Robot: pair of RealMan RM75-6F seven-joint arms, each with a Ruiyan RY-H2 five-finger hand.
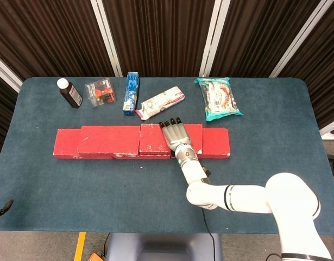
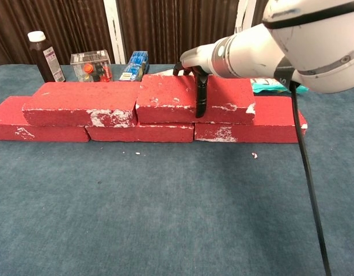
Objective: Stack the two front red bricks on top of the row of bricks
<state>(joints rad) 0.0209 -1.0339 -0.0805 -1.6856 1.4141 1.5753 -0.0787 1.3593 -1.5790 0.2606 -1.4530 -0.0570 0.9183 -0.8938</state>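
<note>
Three red bricks form the bottom row across the table. Two more red bricks lie on top of it. The upper left brick spans the left and middle bricks. The upper right brick butts against it end to end. My right hand grips the upper right brick, its fingers lying over the top and its thumb pressed down the front face. My left hand shows only a black fingertip at the left edge of the head view.
Behind the bricks stand a brown bottle, a clear box with red parts, a blue carton, a white packet and a teal snack bag. Small red crumbs lie in front of the row.
</note>
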